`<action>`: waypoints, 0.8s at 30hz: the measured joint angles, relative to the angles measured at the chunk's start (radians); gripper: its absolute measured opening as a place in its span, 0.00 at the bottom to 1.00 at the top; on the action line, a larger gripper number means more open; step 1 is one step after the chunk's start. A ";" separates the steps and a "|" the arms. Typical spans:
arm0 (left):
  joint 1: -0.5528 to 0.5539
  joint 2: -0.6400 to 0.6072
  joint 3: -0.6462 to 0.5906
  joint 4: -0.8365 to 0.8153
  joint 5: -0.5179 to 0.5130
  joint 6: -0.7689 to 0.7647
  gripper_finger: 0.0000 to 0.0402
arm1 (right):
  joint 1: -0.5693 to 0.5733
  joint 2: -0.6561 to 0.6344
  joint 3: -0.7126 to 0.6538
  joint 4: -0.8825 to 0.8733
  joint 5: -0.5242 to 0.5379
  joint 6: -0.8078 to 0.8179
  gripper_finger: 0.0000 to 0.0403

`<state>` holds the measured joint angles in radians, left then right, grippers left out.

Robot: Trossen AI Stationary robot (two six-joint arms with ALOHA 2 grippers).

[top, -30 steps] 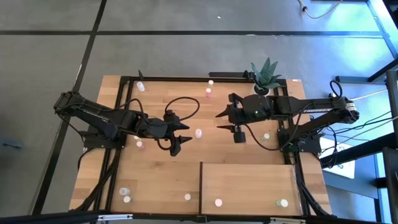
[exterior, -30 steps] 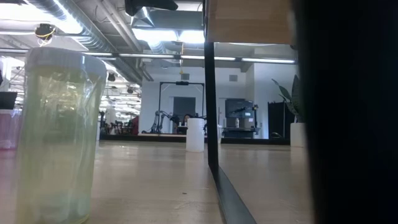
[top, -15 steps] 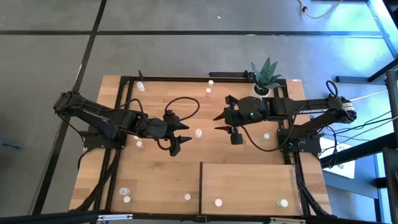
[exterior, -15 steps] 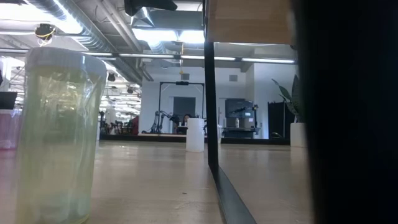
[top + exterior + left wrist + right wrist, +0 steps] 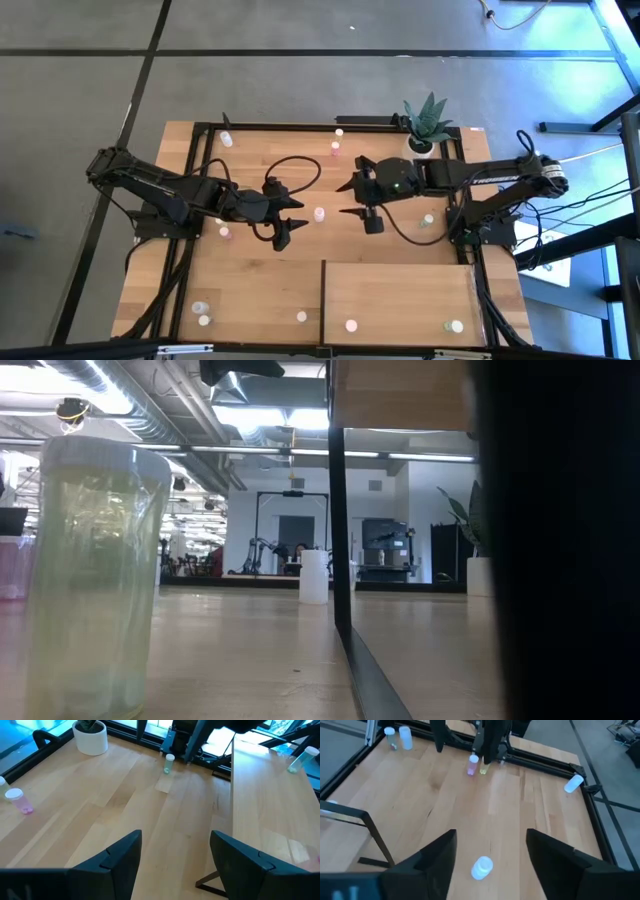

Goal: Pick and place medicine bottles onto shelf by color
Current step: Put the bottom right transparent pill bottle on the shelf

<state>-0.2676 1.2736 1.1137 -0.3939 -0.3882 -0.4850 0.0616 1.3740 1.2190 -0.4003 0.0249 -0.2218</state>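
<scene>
A small whitish medicine bottle [image 5: 319,214] stands upright on its base mid-table, between my two grippers. My right gripper [image 5: 345,200] hovers just to its right, open; in the right wrist view the bottle [image 5: 481,867] sits low between the spread fingers, untouched. My left gripper [image 5: 292,222] hangs open on the bottle's left with nothing between its fingers [image 5: 120,857]. The shelf [image 5: 400,295], a pale panel at the near right, carries two bottles [image 5: 351,325] [image 5: 456,326]. Other medicine bottles stand scattered over the table.
A potted plant [image 5: 425,118] stands at the far edge. Near my left arm's base are a pink bottle [image 5: 471,765] and a yellowish one [image 5: 483,769]. A greenish bottle [image 5: 169,763] stands by my right arm's base. More bottles [image 5: 202,312] sit at the near left. A black frame [image 5: 200,128] rims the table.
My right gripper has moved toward the table's left edge and a little down, nearer the whitish bottle in the middle. My left gripper has kept still, and no bottle has shifted.
</scene>
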 joint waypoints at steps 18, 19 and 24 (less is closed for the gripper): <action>-0.002 0.000 0.000 -0.002 0.000 0.000 0.57 | -0.039 0.280 0.000 0.070 -0.036 0.003 0.66; -0.002 0.000 0.000 -0.002 0.000 0.000 0.57 | -0.045 0.297 0.000 0.079 -0.036 0.003 0.66; -0.002 -0.001 0.000 -0.002 0.000 -0.002 0.57 | -0.072 0.367 0.000 0.097 -0.038 0.003 0.66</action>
<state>-0.2699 1.2730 1.1137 -0.3962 -0.3882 -0.4868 -0.0103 1.7405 1.2190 -0.3032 -0.0131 -0.2188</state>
